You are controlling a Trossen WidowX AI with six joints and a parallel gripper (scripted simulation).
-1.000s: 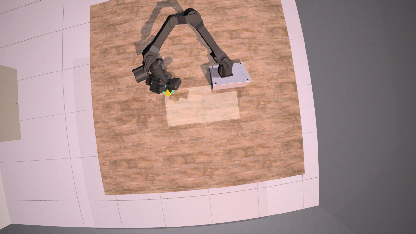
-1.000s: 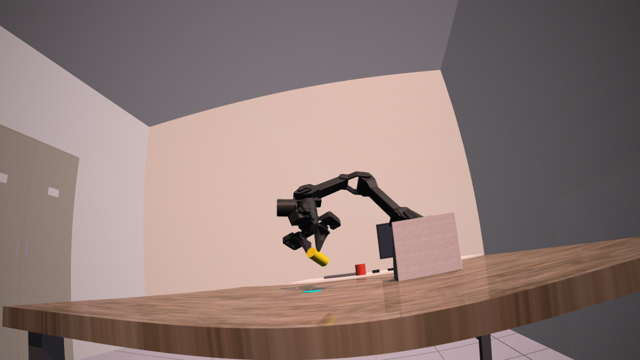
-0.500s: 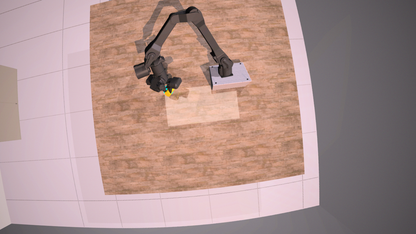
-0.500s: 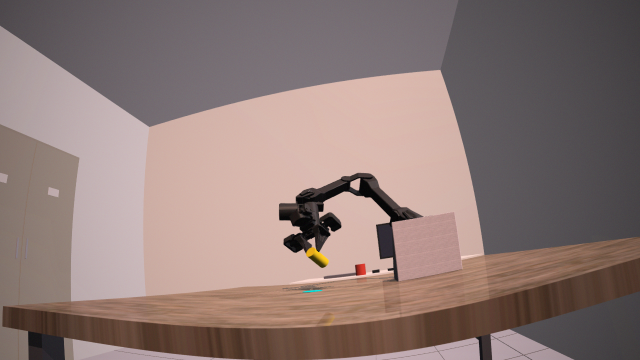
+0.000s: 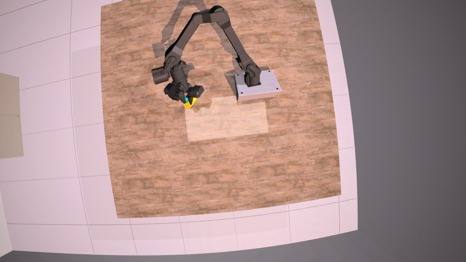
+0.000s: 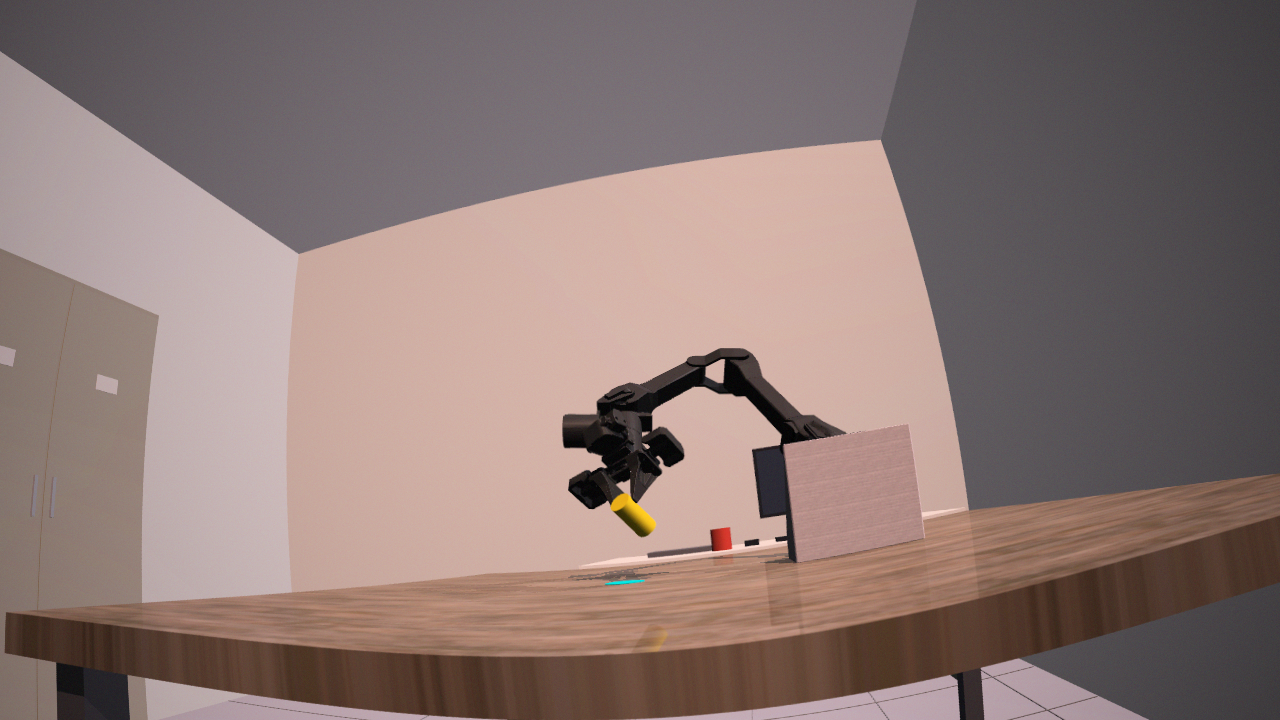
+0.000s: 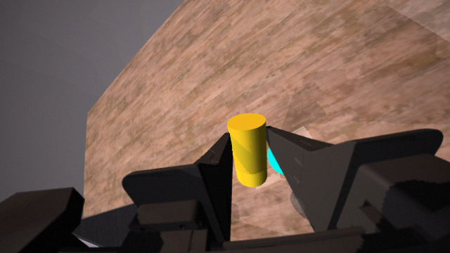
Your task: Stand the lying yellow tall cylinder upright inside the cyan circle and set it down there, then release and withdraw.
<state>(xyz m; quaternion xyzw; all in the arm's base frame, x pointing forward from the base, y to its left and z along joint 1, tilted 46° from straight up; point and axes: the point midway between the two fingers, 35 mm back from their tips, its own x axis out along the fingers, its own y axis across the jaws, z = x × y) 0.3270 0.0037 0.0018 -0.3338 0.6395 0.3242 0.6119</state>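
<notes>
The yellow tall cylinder (image 5: 188, 105) (image 6: 633, 515) (image 7: 250, 151) is held in the air, tilted well away from upright in the exterior view. My gripper (image 6: 624, 497) (image 7: 247, 133) is shut on it, one finger on each side. The cyan circle (image 6: 624, 582) (image 7: 275, 162) lies flat on the table below the cylinder. In the wrist view it shows just right of the cylinder, partly hidden by the right finger. In the top view only a small part of the circle (image 5: 186, 99) shows beside the fingers.
The arm's base plate (image 5: 267, 85) stands on the wooden table (image 5: 228, 169) (image 6: 402, 626), right of the gripper in the top view. A red cylinder (image 6: 720, 539) shows in the background beyond the table in the exterior view.
</notes>
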